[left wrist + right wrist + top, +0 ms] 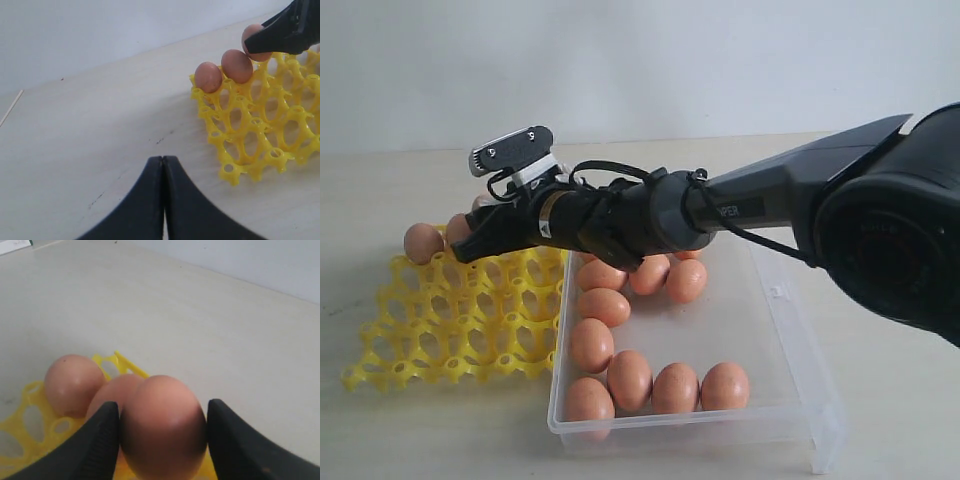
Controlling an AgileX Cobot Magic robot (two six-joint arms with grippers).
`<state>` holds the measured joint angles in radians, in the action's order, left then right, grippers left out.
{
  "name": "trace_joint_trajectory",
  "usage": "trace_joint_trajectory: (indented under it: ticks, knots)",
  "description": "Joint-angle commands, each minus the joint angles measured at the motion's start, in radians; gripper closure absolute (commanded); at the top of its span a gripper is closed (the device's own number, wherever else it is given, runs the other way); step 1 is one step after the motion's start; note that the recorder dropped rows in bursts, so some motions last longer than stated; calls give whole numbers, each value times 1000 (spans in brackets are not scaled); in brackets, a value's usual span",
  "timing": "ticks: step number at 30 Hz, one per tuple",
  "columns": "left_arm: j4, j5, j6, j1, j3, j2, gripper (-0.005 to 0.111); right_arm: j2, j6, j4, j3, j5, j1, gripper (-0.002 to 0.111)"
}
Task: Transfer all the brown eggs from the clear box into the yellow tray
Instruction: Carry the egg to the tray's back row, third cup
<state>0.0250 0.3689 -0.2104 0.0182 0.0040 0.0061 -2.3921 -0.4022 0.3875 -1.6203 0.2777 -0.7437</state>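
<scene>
While right pincer [164, 435] grips a third egg [160, 405], about ten brown eggs [629, 380] wait in clear box [700, 428].
Exterior: yellow tray [450, 330] mid-left, two eggs [423, 243] seated on its far row; box lower centre. Left wrist: left pincer [163, 200] pressed together, empty, above desk [75, 125]. Right wrist: egg clamped between pads [100, 440].

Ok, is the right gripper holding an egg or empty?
Holding one: a brown egg sits clamped in the right gripper, at the yellow tray.
</scene>
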Motion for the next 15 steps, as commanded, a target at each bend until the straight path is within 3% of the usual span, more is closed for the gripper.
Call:
trace_joint_trajectory:
  ticks: [1,6,10,15]
  knots:
    - [0,-8,4,2,-4,-6,107,-1,12,8,-7,-43,-1,77]
    - [0,-8,8,2,-4,-6,107,-1,12,8,-7,-60,-1,45]
    - [0,-8,6,2,-4,-6,107,36,15,8,-7,-163,-1,43]
    - [0,-8,6,2,-4,-6,107,164,93,13,-7,-418,-1,46]
